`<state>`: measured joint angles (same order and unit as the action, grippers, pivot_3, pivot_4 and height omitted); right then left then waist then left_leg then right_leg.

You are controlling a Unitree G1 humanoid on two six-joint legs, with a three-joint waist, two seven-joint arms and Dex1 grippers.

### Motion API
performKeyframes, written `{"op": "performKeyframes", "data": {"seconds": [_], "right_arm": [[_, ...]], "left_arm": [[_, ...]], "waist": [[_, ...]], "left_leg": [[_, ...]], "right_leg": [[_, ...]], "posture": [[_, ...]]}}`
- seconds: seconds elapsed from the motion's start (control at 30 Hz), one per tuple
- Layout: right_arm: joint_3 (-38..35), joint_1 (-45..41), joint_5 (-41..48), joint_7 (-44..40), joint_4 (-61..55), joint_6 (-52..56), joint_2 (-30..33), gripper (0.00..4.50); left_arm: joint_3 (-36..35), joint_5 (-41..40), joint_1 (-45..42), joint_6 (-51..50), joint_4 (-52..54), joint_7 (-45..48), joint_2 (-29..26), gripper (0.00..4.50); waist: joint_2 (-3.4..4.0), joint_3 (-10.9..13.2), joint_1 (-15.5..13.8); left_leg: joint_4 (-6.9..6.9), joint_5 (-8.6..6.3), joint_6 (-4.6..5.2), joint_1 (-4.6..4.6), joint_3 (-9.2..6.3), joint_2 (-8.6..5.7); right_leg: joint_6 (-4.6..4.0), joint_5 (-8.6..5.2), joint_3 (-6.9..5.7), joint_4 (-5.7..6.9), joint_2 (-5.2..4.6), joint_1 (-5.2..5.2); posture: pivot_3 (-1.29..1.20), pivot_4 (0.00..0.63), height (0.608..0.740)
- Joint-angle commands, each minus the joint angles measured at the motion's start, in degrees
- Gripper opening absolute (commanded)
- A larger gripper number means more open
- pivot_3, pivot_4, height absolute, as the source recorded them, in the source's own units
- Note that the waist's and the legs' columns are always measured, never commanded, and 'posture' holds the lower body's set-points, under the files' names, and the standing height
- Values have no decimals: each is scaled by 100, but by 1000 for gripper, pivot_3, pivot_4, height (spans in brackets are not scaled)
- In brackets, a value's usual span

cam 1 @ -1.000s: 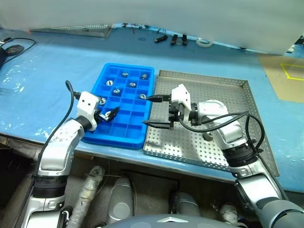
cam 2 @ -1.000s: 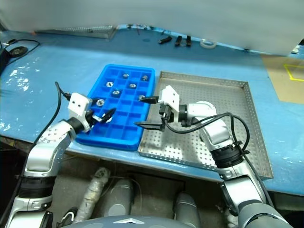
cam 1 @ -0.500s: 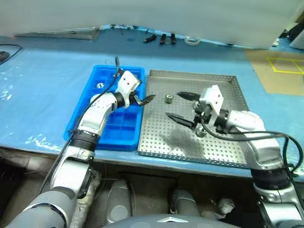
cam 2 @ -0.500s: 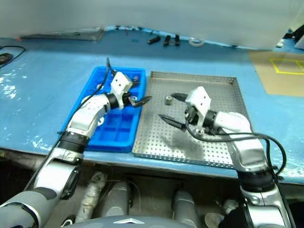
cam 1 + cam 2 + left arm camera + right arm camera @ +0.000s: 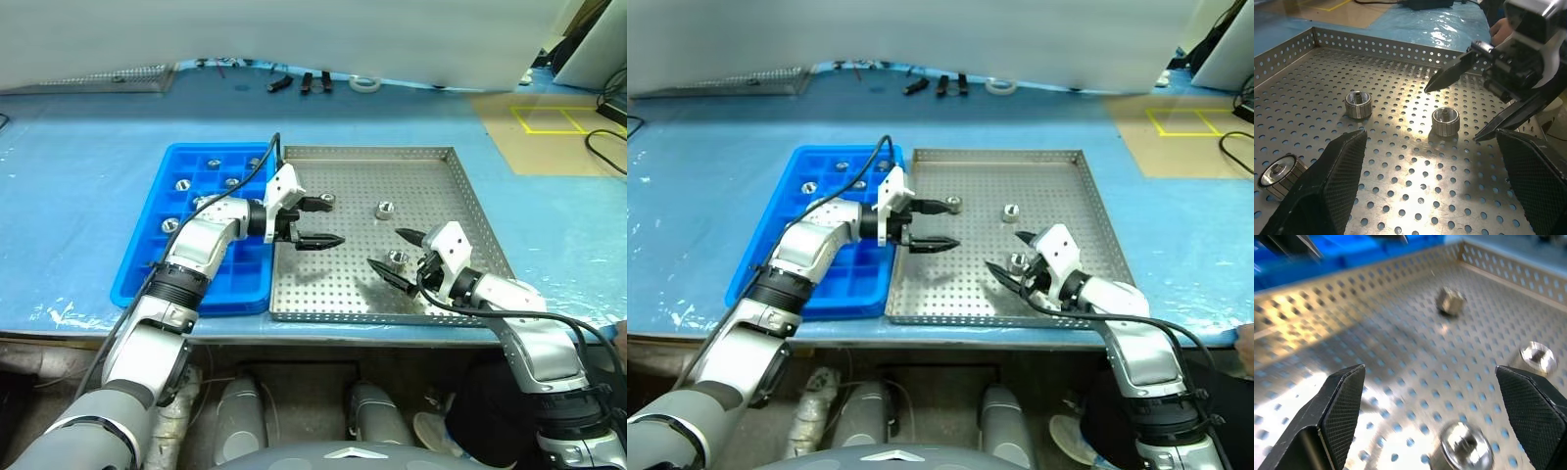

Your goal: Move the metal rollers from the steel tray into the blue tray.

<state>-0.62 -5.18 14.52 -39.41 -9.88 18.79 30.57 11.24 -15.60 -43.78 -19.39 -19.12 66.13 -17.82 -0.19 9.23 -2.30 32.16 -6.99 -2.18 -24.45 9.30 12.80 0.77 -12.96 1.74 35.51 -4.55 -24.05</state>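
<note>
While both claws gape, rollers (image 5: 384,209) dot the steel tray (image 5: 441,186).

**Open floor between the grippers, 3 rollers in the way**

The left gripper (image 5: 312,222) reaches across the low rim of the steel tray (image 5: 431,176), jaws spread, 1 metal roller (image 5: 327,199) just off its far fingertip. The right gripper (image 5: 395,255) faces it with jaws wide, a roller (image 5: 397,258) between its fingers (image 5: 409,237). Bare perforated floor lies between the 2 grippers. Beyond that gap a 3rd roller (image 5: 384,209) stands alone. Behind the left gripper lies the blue tray (image 5: 147,264).
</note>
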Motion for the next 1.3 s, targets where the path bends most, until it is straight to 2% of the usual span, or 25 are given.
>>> {"op": "performKeyframes", "data": {"seconds": [0.03,0.17,0.37,0.47,0.7,1.1,1.3], "right_arm": [[-209,-144,87,49,375,-169,-102,4500],[-390,-211,236,132,708,-24,-226,4500],[-224,-187,101,42,889,9,-191,4500],[-107,-171,-45,43,1021,-37,-198,3960],[-80,-206,-126,11,1087,-134,-203,1680],[-110,-602,242,-264,467,105,-260,1635],[194,-1521,442,-408,180,486,-485,1635]], "left_arm": [[-82,-79,-36,-89,345,-43,-49,4435],[-94,-44,54,-110,442,-129,-96,4435],[-117,-64,113,-137,473,-227,-138,4435],[-113,-74,125,-139,481,-259,-137,4500],[-138,-79,170,-142,514,-323,-190,4500],[-351,-135,451,-417,820,-559,-500,4500],[-800,-174,850,-609,1250,-1134,-840,4500]], "waist": [[0,0,4],[1,0,-2],[1,0,-7],[0,0,-10],[1,0,-10],[1,0,-6],[2,1,-13]], "left_leg": [[0,-4,7,-3,0,1],[-2,-12,20,-4,5,4],[-2,-14,24,-3,8,4],[-1,-14,24,6,9,4],[-4,-14,24,14,9,5],[-28,-14,23,13,16,6],[-49,-11,18,13,17,8]], "right_leg": [[0,0,0,-4,2,0],[-1,-1,0,-15,6,-1],[-1,-1,0,-20,5,2],[-1,-1,1,-20,4,12],[-1,-1,1,-26,4,19],[-1,-1,2,-45,6,14],[-1,-1,0,-55,7,9]], "posture": [[-215,150,740],[-202,150,740],[-187,150,740],[-184,150,740],[-176,150,740],[-125,150,740],[-22,150,740]]}}
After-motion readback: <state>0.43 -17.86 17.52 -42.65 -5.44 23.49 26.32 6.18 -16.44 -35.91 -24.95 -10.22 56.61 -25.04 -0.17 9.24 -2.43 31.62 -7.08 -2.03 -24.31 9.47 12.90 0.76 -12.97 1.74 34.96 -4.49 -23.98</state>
